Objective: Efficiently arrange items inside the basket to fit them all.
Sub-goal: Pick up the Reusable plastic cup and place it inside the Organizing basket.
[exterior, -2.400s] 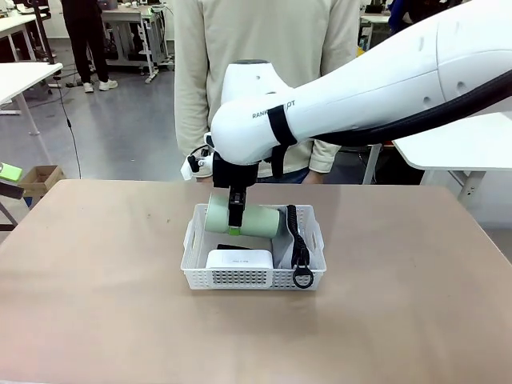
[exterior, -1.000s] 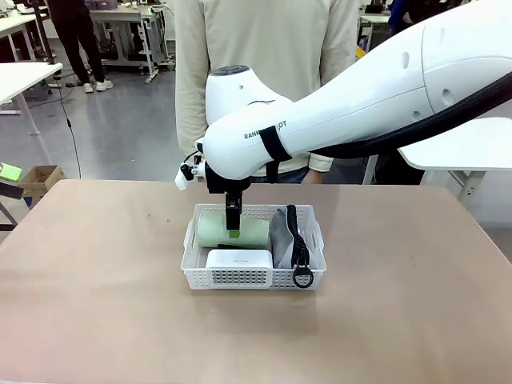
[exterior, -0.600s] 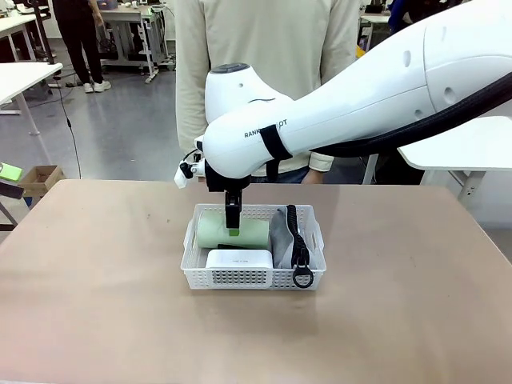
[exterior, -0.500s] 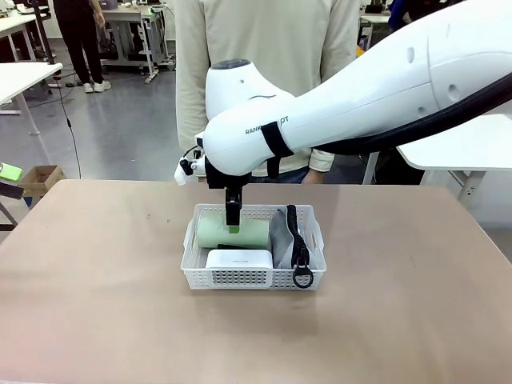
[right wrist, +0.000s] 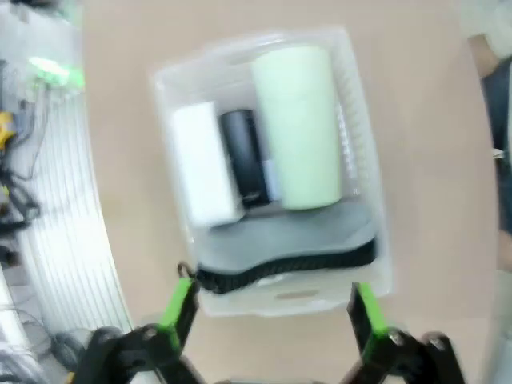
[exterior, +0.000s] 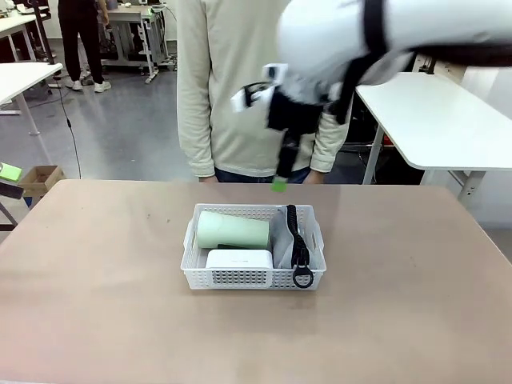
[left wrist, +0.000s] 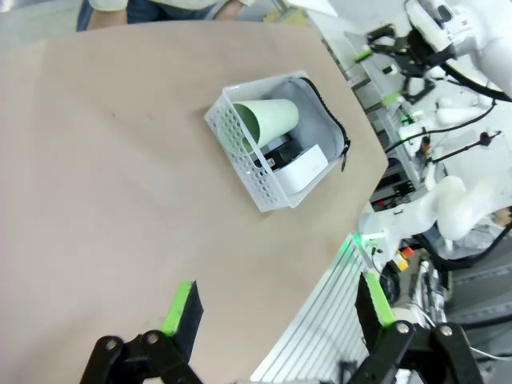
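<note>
The white basket (exterior: 240,278) sits mid-table. Inside it a pale green cup (exterior: 232,230) lies on its side at the back left, a white block (exterior: 238,259) at the front left, and a grey pouch (exterior: 280,234) with a black strap (exterior: 298,244) fills the right end. My right gripper (exterior: 279,181) hangs high above the basket's far right, open and holding nothing. Its blurred wrist view looks down on the basket (right wrist: 240,50), cup (right wrist: 298,124), black stapler (right wrist: 242,156), block (right wrist: 204,164) and pouch (right wrist: 288,240). My left gripper (left wrist: 278,308) is open, far from the basket (left wrist: 240,148).
A person in a cream sweater (exterior: 240,80) stands at the far edge, right behind the basket. A white table (exterior: 432,120) stands off to the right. Bare tabletop (exterior: 96,264) surrounds the basket on all sides.
My right gripper has let go of the cup and risen up and to the right, away from the basket. The cup stays lying in the basket.
</note>
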You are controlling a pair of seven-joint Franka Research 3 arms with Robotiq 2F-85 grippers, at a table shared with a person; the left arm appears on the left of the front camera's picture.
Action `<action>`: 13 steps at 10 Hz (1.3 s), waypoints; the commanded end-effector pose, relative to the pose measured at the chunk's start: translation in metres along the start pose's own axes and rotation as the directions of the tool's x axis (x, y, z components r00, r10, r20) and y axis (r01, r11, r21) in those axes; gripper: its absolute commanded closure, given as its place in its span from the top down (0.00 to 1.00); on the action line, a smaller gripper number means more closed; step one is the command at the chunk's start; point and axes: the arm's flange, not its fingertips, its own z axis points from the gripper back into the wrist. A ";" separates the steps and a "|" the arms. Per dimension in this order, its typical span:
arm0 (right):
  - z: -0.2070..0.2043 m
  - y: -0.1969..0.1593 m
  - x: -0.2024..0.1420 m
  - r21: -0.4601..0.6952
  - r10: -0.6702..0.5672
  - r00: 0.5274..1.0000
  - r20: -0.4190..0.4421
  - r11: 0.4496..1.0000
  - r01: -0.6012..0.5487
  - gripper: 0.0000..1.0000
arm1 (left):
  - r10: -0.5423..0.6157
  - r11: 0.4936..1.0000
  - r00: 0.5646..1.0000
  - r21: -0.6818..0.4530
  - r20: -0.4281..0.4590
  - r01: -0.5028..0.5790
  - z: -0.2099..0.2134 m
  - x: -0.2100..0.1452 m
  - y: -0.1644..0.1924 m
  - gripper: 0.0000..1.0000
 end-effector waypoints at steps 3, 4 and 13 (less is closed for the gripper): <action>0.044 0.022 -0.237 0.312 -0.376 0.834 0.403 0.913 0.261 1.00 | 0.000 1.000 1.000 -0.004 0.000 0.000 0.000 -0.002 -0.002 1.00; 0.036 0.019 -0.300 0.419 -0.474 0.726 0.499 0.865 0.276 1.00 | 0.000 1.000 1.000 -0.004 0.000 0.000 0.000 -0.002 -0.002 1.00; -0.013 0.028 -0.422 0.640 -0.732 0.505 0.458 0.665 0.384 1.00 | 0.000 1.000 1.000 -0.004 0.000 0.000 0.000 -0.002 -0.002 1.00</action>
